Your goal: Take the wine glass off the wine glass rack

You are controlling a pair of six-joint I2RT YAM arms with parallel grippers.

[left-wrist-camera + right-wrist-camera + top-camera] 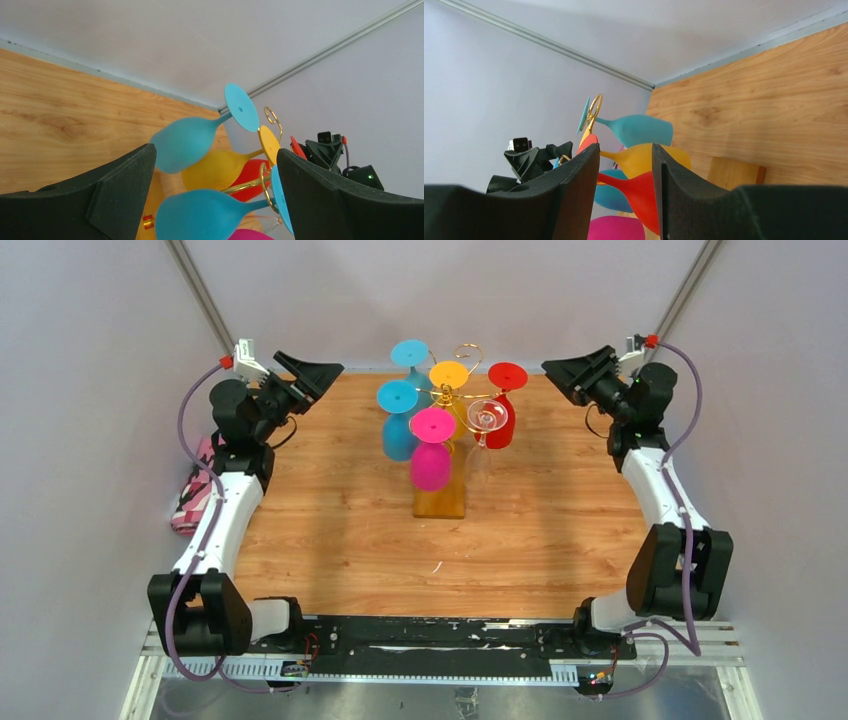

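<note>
The wine glass rack sits back-middle on the surface, and it's loaded with upside-down glasses: a couple of cyan glasses, a yellow glass, a red glass, a magenta glass and a clear glass squeezed right up against the red one. The left jaws are spread wide and the right jaws are pinched to a narrow gap. Both are empty, hovering at the far corners and aimed at the rack. My worry is the crowding. Going for any one glass probably means bumping its neighbour, and a sideways shove on that thin wire could set everything swinging or tip the stand. That narrow gap also looks too tight for a bowl, so I'd guess stem only.
</note>
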